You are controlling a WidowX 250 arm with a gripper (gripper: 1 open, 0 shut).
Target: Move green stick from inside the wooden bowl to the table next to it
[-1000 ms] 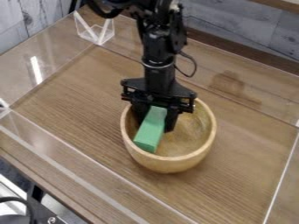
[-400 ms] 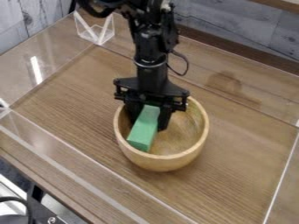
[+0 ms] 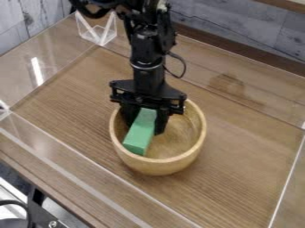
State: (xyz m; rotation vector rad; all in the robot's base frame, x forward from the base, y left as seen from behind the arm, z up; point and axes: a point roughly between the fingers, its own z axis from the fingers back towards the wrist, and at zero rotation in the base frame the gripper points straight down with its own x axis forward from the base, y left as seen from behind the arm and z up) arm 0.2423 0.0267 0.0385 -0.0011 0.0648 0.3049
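Bench point(image 3: 71, 102): brown wood-grain, clear acrylic walls. Pincer point(image 3: 145, 113) clamped on green stick point(image 3: 139, 134), tilted inside wooden bowl point(image 3: 179, 157). Change: bowl, stick, pincer all shifted left together; stick not yet lifted clear.

Slim black jointed arm, loose black cables, black two-fingered tool point(image 3: 145, 109).

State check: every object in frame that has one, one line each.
gripper: pointing down into the bowl, fingers closed on the stick's upper end
green stick: gripped, tilted, lower end inside the bowl
wooden bowl: upright on the table, stick not yet out
table: bare wood beside the bowl, clear walls around
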